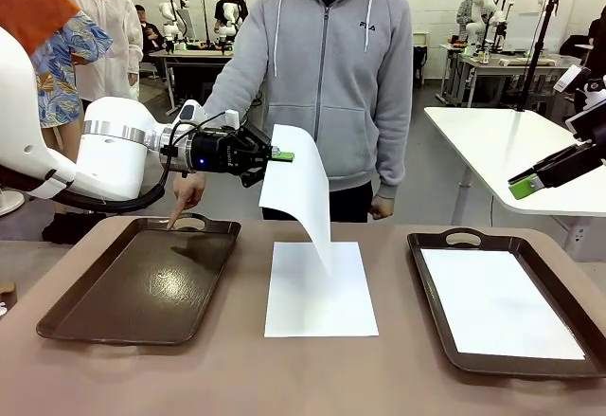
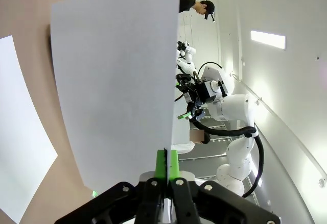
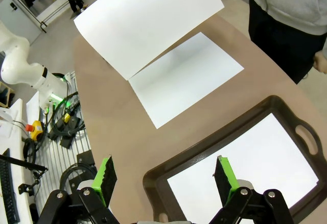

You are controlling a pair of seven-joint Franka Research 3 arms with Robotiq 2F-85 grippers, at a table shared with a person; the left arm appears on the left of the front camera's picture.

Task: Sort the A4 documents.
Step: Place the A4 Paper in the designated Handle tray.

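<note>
Lying in right tray [image 1: 419, 279]: one sheet [image 1: 497, 304]

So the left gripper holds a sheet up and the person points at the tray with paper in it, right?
No. The front view shows the person's hand pointing into the empty tray; the left gripper does hold a sheet.

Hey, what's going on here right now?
The left gripper is shut on one A4 sheet, holding it in the air. A second sheet lies flat on the table below, and a third sheet sits in the right tray. The person's hand points at the left tray. The right gripper hangs open off to the side.
</note>
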